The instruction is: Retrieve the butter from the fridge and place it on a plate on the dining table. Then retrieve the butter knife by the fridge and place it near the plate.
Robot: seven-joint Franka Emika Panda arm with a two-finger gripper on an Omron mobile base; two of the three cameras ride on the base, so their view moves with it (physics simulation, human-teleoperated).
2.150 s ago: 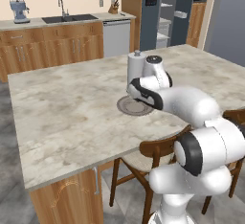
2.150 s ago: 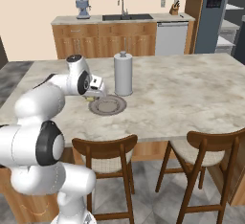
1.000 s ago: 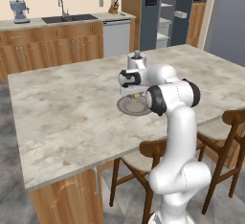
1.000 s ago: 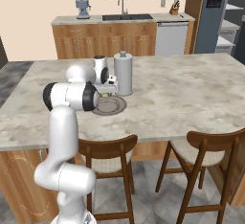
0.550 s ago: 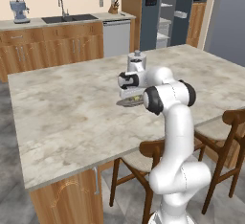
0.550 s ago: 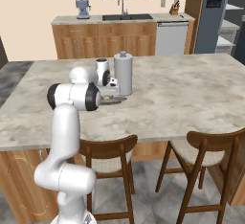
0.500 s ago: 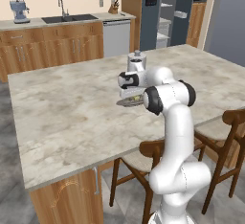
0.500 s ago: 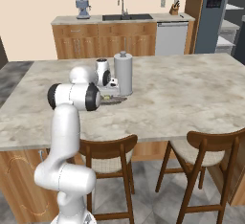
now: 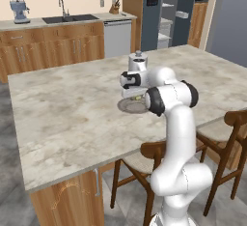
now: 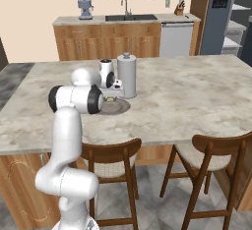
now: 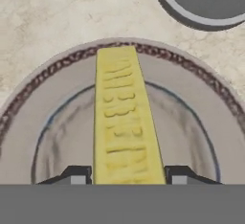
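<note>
Paper-towel roll [image 10: 127, 75] upright – two wooden chairs [image 10: 212, 167] tucked alongside.

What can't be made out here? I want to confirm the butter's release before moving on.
- Hand view: near end of butter and the fingertips are cut off at the bottom; contact unclear.
- Base views: butter too small; the arm covers part of the plate.
- Butter knife: not identifiable.

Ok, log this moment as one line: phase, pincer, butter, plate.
phase: placing butter | pincer: astride butter, low over plate | butter: between fingertips, lying along plate | plate: on dining table, beside paper-towel holder
</note>
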